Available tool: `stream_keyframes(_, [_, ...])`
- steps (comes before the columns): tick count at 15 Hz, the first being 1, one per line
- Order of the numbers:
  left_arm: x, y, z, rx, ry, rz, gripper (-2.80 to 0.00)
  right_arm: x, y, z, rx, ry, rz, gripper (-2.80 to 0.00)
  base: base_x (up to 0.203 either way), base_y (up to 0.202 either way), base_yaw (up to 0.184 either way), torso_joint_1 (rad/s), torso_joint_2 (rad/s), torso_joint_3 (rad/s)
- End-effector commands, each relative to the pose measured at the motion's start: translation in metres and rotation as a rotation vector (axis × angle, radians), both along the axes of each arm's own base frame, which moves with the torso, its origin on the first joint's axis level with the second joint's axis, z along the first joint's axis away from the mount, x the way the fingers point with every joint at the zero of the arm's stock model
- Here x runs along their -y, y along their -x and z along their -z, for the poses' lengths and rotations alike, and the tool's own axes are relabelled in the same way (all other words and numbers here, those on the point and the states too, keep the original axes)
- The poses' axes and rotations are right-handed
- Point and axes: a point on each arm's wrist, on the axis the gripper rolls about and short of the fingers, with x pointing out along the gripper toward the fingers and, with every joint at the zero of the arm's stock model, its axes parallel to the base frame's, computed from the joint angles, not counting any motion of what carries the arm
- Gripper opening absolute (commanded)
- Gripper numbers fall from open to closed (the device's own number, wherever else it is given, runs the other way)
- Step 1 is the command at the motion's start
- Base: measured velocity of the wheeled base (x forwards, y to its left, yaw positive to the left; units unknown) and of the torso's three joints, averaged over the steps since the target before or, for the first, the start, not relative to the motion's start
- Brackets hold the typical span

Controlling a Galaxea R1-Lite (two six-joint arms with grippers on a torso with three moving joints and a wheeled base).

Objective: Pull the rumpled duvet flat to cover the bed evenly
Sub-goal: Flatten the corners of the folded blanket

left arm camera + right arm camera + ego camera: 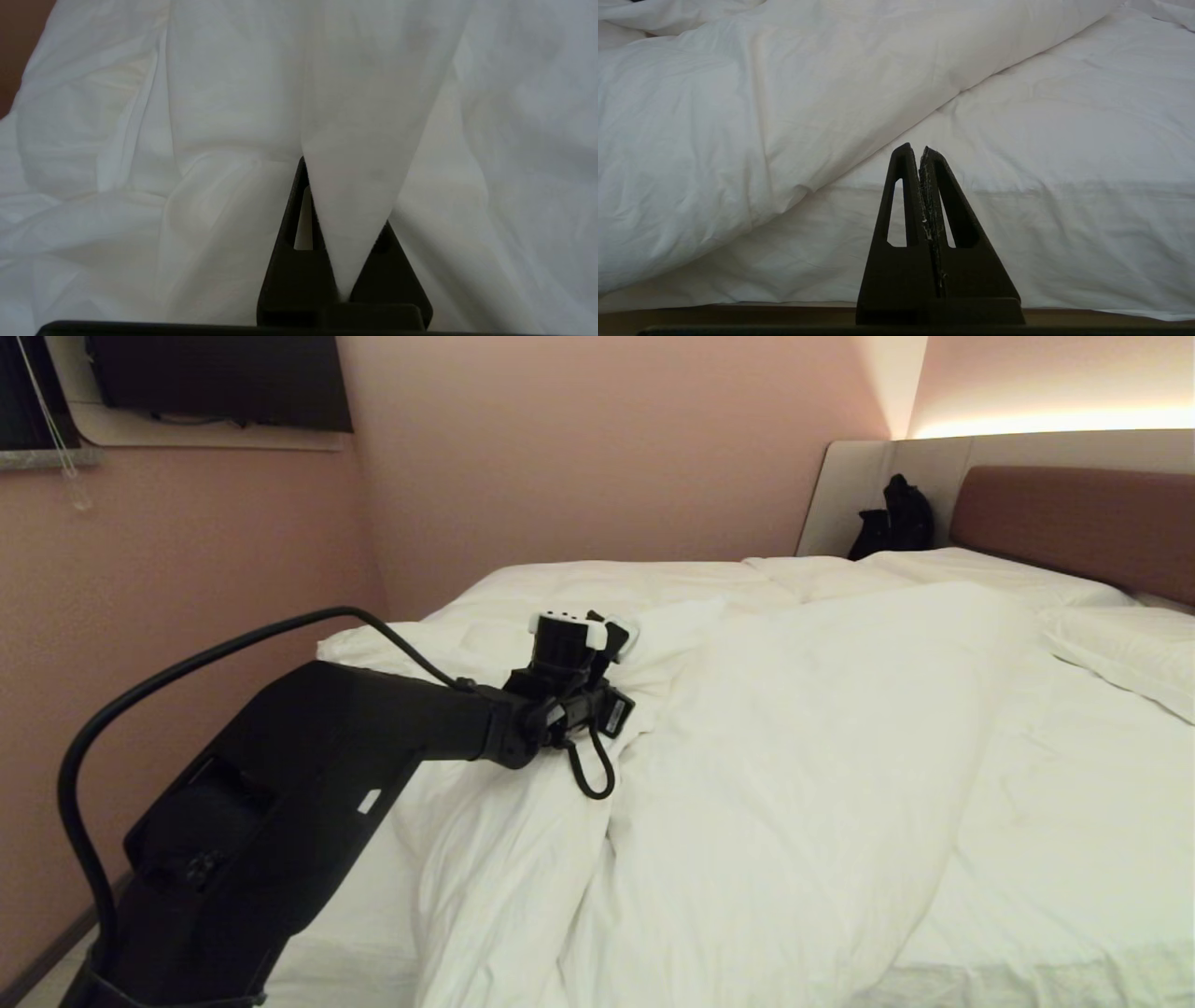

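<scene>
The white puffy duvet (794, 728) lies rumpled and bunched in a diagonal heap across the bed (1074, 840), leaving bare sheet on the right side. My left gripper (611, 639) reaches over the heap's left part and is shut on a pinched fold of the duvet (355, 140); the cloth rises in a wedge between the black fingers (289, 261). In the right wrist view my right gripper (915, 149) hangs shut and empty at the near edge of the mattress, with the duvet (738, 116) lying diagonally beyond it.
A pink wall (187, 579) stands close along the bed's left side. Two pillows (1120, 653) lie below the reddish-brown headboard (1083, 523). A black bag (896, 518) sits at the far corner. The bare sheet (1064, 140) shows past the right gripper.
</scene>
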Motion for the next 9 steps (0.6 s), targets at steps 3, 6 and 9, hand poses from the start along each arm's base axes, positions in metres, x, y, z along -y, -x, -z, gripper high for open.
stream_keyframes(3, [-0.003,0.0,-0.006,0.007,-0.003,-0.017,-2.8,0.0,0.0,0.0,0.0,0.001,0.0,-2.8,0.0,0.0,0.0,0.0,0.0,0.0])
stream_keyframes(6, [-0.01,0.0,-0.012,0.013,-0.004,-0.043,-2.8,0.0,0.0,0.0,0.0,0.001,0.0,-2.8,0.0,0.0,0.0,0.0,0.0,0.0])
stream_keyframes(9, [-0.036,0.008,-0.036,0.014,0.002,-0.081,-2.8,0.0,0.0,0.0,0.0,0.001,0.0,-2.8,0.0,0.0,0.0,0.0,0.0,0.0])
